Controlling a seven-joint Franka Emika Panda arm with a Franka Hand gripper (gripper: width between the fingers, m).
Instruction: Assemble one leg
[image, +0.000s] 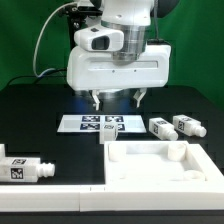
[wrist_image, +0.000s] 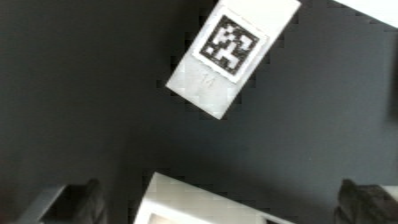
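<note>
Black tabletop under a Franka arm, green backdrop behind. Gripper hanging low over the marker board, clear of its surface. Fingers spread well apart and gripping nothing, only dark table and the board's tags visible in the gap between them.

Just past the finger on the exterior view's right, a little nearer the exterior camera: near leg, a chunky white peg lying on its side with a tag sticker facing up. Just beside it, on the side away from the fingers: second leg, lying the same way. Well apart from both fingers, far toward the exterior view's left and close to the front of the table: third leg, also on its side, tag sticker showing.

Forward of the fingers, beyond the marker board toward the exterior camera: square panel, large, white, raised rim, resting flat on the table.

Wrist camera: both fingers seen as dark, blurred shapes, wide apart, with a white corner in the gap between them. Well clear of both fingers, on the black surface: white bar carrying a single black-and-white tag, possibly one of the legs, too blurred to say which.
</note>
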